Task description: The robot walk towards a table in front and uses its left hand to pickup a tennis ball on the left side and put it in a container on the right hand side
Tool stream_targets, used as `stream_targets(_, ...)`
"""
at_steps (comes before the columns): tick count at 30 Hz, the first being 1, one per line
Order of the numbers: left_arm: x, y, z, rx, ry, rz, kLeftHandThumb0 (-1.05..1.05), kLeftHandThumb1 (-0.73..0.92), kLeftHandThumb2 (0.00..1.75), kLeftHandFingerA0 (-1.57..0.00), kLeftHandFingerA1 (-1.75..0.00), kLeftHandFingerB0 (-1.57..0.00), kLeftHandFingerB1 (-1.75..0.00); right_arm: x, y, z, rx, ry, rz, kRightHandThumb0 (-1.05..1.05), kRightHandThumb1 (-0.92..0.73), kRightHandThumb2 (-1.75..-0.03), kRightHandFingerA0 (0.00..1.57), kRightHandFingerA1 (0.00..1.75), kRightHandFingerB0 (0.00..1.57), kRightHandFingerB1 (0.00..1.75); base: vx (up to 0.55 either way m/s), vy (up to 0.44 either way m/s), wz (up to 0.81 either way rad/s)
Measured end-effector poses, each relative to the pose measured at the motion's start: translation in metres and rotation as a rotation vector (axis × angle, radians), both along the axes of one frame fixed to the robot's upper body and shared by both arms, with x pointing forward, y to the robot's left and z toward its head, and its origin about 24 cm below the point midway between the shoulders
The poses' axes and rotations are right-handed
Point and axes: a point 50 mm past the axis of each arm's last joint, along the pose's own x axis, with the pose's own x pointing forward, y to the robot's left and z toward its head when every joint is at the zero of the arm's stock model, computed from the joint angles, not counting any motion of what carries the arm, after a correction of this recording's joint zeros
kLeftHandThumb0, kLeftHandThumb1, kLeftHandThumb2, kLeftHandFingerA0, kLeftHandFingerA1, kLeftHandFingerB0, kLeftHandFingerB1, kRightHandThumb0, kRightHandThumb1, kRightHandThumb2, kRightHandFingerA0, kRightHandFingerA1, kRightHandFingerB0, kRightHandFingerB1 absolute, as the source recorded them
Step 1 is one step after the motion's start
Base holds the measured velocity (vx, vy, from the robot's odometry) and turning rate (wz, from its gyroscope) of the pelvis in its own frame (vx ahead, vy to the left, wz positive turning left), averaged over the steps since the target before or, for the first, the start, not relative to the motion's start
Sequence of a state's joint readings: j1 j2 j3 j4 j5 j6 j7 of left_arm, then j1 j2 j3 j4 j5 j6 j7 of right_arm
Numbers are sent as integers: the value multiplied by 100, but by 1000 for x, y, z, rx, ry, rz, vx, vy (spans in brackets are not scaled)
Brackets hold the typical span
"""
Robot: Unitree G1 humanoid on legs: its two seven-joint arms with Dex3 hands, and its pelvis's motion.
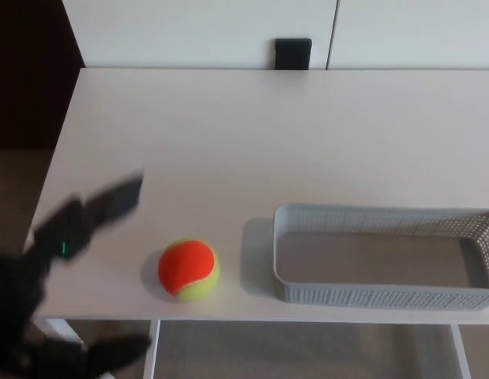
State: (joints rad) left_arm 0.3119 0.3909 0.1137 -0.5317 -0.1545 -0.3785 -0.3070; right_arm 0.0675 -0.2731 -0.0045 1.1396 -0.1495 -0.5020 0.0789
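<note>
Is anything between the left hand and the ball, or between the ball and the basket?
Nothing visible: only bare table between the left hand and the tennis ball, and between ball and grey basket.

You have an orange-and-yellow tennis ball (188, 269) resting near the table's front edge — just left of the empty grey mesh container (386, 296), not touching it.

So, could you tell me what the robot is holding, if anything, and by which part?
Nothing is held. The left hand is open, short of the tennis ball, which sits untouched on the table. The right hand is not in view.
</note>
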Motion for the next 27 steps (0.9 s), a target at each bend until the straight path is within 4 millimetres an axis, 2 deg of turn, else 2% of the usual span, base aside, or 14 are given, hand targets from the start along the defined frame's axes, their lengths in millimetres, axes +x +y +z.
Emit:
stream_targets(3,19,-3,12,42,-73,13,-75,45,80,-11,-23,-10,-10,8,0,2,0,-12,2,-20,-64,-58,57,65,40,46,0,0,0)
stream_targets(5,27,-4,14,62,-85,29,-76,45,78,-13,-17,-12,-5,11,0,3,1,-17,4,-21,-64,-58,57,64,39,45,0,0,0)
stream_targets(7,35,-4,12,81,-78,49,-72,44,78,-12,-16,-13,-10,13,1,3,1,-20,5,-21,-64,-58,56,65,39,45,0,0,0)
stream_targets(8,40,-4,9,93,-66,60,-69,42,79,-10,-15,-12,-15,15,1,4,2,-21,6,-21,-64,-58,56,64,39,45,0,0,0)
stream_targets(9,43,-3,7,99,-60,65,-59,35,81,0,-23,-5,-27,15,1,4,2,-22,7,-21,-63,-58,57,65,40,46,0,0,0)
stream_targets(10,47,-3,3,114,-45,78,-59,35,81,0,-23,-5,-27,17,1,4,3,-23,8,-21,-63,-58,57,65,40,46,0,0,0)
stream_targets(13,57,-2,-6,157,-6,107,-63,35,82,0,-15,0,-24,21,1,5,5,-26,12,-21,-64,-58,57,65,40,46,0,0,0)
stream_targets(17,64,-1,-23,224,62,134,-64,33,81,0,-15,0,-21,22,2,5,5,-24,15,-21,-63,-58,57,64,41,46,0,0,0)
stream_targets(18,65,-1,-25,237,73,139,-70,39,82,0,-3,-1,-11,22,2,5,5,-22,15,-20,-62,-58,57,65,41,46,0,0,0)
stream_targets(19,66,-1,-30,255,90,145,-70,40,82,0,-1,-1,-9,22,2,4,5,-20,14,-22,-62,-58,57,64,41,45,0,0,0)
stream_targets(23,70,1,-48,334,164,166,-70,40,83,0,0,0,-6,22,2,4,6,-10,14,-24,-63,-58,57,64,40,45,0,0,0)
stream_targets(27,71,0,-58,395,198,171,-72,40,85,0,0,0,-8,23,2,4,8,-4,16,-24,-63,-58,56,63,41,46,0,0,0)
